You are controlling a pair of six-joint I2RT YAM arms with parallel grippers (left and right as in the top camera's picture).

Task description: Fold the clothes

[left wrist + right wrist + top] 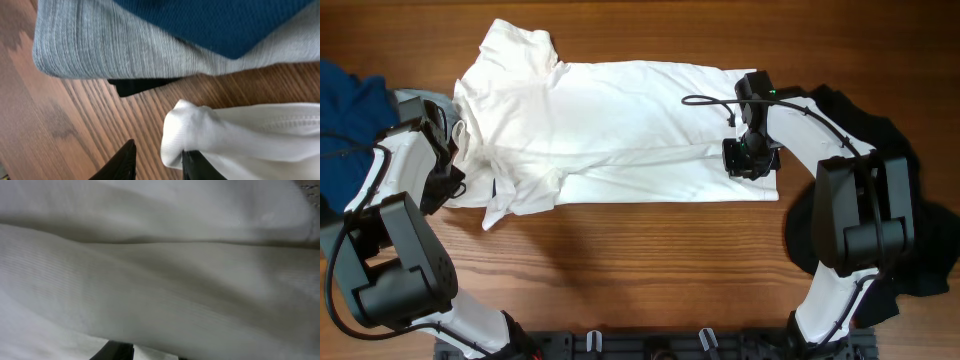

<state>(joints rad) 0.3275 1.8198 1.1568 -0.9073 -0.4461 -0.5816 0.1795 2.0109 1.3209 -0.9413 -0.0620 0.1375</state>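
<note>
The white shirt [620,130] lies spread across the table, its lower side folded up and its left end bunched. My left gripper [448,180] is at that bunched left edge. In the left wrist view its jaws [157,165] are apart with bare wood between them, and a rolled edge of the shirt [250,130] rests on the right finger. My right gripper [750,158] sits on the shirt's right end. In the right wrist view white cloth [160,270] fills the frame and only a finger tip [117,351] shows, so the jaws [155,355] are hidden.
A blue garment [350,100] and a grey one [415,100] lie at the left edge, close to my left gripper; both show in the left wrist view, grey [125,45] and blue [215,20]. A black garment [920,230] is piled at the right.
</note>
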